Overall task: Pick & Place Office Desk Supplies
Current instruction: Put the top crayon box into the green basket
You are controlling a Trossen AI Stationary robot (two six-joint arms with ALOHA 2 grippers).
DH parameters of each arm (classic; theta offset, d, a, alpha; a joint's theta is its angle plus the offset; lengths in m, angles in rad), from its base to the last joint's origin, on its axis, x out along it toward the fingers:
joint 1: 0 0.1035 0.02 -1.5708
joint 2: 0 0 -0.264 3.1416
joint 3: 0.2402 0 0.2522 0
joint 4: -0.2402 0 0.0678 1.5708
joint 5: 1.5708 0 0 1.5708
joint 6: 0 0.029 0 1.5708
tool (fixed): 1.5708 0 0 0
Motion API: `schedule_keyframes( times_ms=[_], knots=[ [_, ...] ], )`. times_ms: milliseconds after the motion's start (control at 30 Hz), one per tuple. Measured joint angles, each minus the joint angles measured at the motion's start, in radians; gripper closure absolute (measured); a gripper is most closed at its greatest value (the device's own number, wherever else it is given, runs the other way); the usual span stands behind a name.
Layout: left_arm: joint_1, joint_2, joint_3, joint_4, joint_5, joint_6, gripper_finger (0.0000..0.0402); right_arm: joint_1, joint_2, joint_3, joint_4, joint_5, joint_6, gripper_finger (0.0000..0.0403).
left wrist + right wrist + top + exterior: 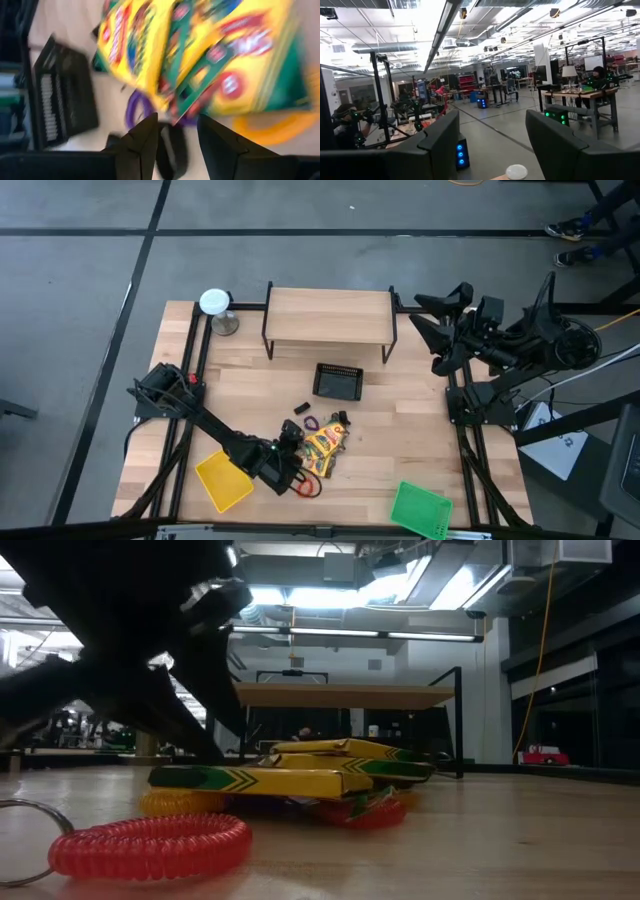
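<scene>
Several flat yellow crayon packs [326,444] with red-green print lie in an overlapping heap at the table's near middle; they also show in the low view [290,780] and the left wrist view [200,55]. Around them lie a purple ring [134,107], an orange-yellow ring [275,131], a red coiled ring [150,845] and small black clips [300,408]. My left gripper [175,142] is open and low at the heap's left side [285,446], with a black clip [170,150] between its fingers. My right gripper [492,145] is open, raised over the table's far right corner [440,325].
A black mesh basket [338,381] sits beyond the heap, with a wooden shelf [330,315] behind it. A yellow tray [222,481] lies near the left arm and a green tray [418,508] at the near right. A white-topped round object [215,304] stands far left.
</scene>
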Motion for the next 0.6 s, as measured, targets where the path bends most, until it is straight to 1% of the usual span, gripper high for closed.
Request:
schedule_keyframes(
  times_ms=[100,233,367,433,500,533,600],
  knots=[
    [0.002,0.0,0.0,0.039,0.011,0.047,0.0268,0.0,0.0,0.0,0.0,0.0,0.0,0.0172],
    [0.026,0.0,0.0,0.033,0.019,0.084,0.0269,0.0,0.0,0.0,0.0,0.0,0.001,0.0172],
    [0.048,0.0,0.0,0.034,0.069,0.104,0.0263,0.0,0.0,0.0,0.0,0.0,0.001,0.0172],
    [0.053,0.0,0.0,0.034,0.065,0.06,0.0258,0.0,0.0,0.0,-0.002,0.0,0.002,0.0172],
    [0.054,-0.004,0.005,0.023,0.009,-0.019,0.0254,0.0,0.0,0.0,-0.004,-0.003,0.011,0.0172],
    [0.054,-0.012,0.011,0.015,-0.026,-0.07,0.0253,0.0,0.0,0.0,-0.004,-0.009,0.015,0.0172],
    [0.068,-0.038,0.034,0.012,-0.066,-0.195,0.0252,0.0,0.0,0.0,-0.004,-0.014,0.02,0.0172]
  ],
)
